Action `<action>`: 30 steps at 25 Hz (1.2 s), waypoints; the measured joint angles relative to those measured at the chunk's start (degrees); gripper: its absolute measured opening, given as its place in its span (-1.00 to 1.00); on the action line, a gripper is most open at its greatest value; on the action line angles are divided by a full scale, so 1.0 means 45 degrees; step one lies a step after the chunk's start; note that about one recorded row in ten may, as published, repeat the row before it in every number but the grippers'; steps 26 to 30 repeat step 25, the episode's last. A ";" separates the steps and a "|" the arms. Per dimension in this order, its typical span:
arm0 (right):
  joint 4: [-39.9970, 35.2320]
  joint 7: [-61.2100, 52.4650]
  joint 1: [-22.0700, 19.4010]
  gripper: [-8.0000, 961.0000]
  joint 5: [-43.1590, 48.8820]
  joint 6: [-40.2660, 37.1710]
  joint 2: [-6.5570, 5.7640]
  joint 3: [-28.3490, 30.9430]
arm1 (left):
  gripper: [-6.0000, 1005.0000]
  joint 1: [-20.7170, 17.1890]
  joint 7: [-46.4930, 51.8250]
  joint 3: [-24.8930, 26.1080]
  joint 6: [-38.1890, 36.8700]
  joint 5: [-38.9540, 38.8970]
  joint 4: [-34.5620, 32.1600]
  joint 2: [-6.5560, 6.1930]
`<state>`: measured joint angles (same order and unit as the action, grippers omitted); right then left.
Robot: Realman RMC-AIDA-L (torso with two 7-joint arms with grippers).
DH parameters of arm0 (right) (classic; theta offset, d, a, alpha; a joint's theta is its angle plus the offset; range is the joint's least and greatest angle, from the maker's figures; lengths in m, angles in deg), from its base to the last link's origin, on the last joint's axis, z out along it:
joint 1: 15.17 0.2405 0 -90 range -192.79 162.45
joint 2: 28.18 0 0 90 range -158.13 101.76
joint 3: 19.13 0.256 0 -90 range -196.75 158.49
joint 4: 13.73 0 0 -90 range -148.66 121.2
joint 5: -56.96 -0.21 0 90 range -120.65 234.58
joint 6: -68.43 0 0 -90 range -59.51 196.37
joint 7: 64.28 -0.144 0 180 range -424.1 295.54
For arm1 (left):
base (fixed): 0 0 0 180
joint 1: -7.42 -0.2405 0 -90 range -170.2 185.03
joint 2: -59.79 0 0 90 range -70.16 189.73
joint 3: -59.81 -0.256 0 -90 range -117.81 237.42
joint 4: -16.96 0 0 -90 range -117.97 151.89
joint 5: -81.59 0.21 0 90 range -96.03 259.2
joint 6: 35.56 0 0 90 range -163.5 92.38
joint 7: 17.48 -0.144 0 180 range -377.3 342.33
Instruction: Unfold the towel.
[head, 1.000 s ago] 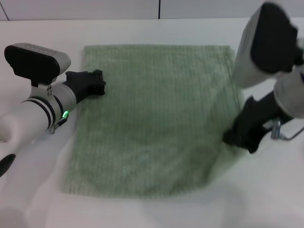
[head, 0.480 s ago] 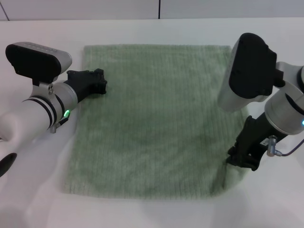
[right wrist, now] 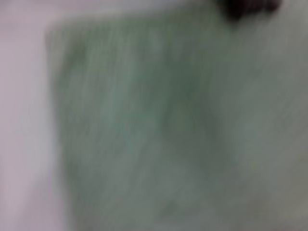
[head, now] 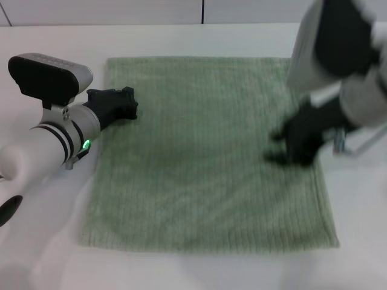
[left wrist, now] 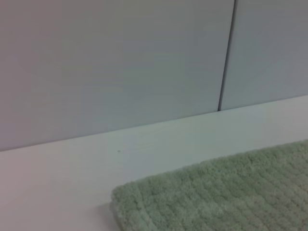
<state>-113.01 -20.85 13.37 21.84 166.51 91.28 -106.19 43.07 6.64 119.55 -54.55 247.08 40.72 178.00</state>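
Observation:
The pale sage-green towel [head: 199,151] lies spread flat on the white table [head: 54,260], roughly square, with all corners down. My left gripper [head: 115,104] rests at the towel's left edge near the far left corner. The left wrist view shows a towel corner [left wrist: 231,192] against the table and wall. My right gripper [head: 281,146] is blurred by motion, open and empty, just above the towel's right part. The right wrist view shows blurred towel cloth [right wrist: 168,125], and a dark shape [right wrist: 250,7] at the picture's edge.
A pale wall [left wrist: 120,57] with a vertical seam stands behind the table. The right arm's large grey and black body [head: 338,48] hangs over the towel's far right corner. Bare table surrounds the towel on every side.
The right gripper let go of the towel's near right corner, which now lies flat, and swung up and left over the cloth. The left arm has not moved.

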 joint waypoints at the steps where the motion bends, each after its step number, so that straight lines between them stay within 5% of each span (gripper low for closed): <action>1: -0.0355 0.0080 -0.0141 -0.42 -0.0380 -0.0535 0.0014 0.0504 | -0.99 0.0000 0.0000 0.0000 0.0000 0.0000 0.0000 0.0000; 8: -0.0521 0.2223 -0.1809 -0.26 -0.3534 -0.5661 0.0091 0.2420 | -0.99 -0.0474 -0.0167 0.0099 -0.0344 0.0001 0.0514 -0.0030; 10: 0.0043 0.3352 -0.2099 -0.26 -0.4554 -0.6602 0.0093 0.2570 | -0.99 -0.1757 -0.0725 0.0547 -0.3296 0.0002 0.1073 -0.0060; 12: 0.0864 0.4538 -0.2321 -0.26 -0.5764 -0.7520 0.0094 0.2816 | -0.99 -0.1757 -0.0725 0.0547 -0.3296 0.0002 0.1073 -0.0060; 14: 0.1493 0.5436 -0.2479 -0.26 -0.6635 -0.8467 0.0093 0.2906 | -0.99 -0.2891 -0.1000 0.0958 -0.7109 0.0001 0.1107 -0.0079; 15: 0.1779 0.5796 -0.2551 -0.26 -0.7020 -0.9020 0.0094 0.2894 | -0.99 -0.2983 -0.1001 0.1014 -0.7606 0.0002 0.1041 -0.0079; 20: 0.2732 0.6440 -0.2674 -0.26 -0.7592 -1.2847 0.0093 0.1960 | -0.99 -0.3196 -0.1008 0.1131 -0.9296 0.0002 0.0591 -0.0077; 25: 0.3509 0.5551 -0.2579 -0.26 -0.5934 -1.7246 0.0094 -0.0252 | -0.99 -0.3214 -0.1014 0.1157 -0.9691 0.0001 0.0453 -0.0060; 30: 0.3509 0.5551 -0.2579 -0.26 -0.5934 -1.7246 0.0094 -0.0252 | -0.99 -0.3214 -0.1014 0.1157 -0.9691 0.0001 0.0453 -0.0060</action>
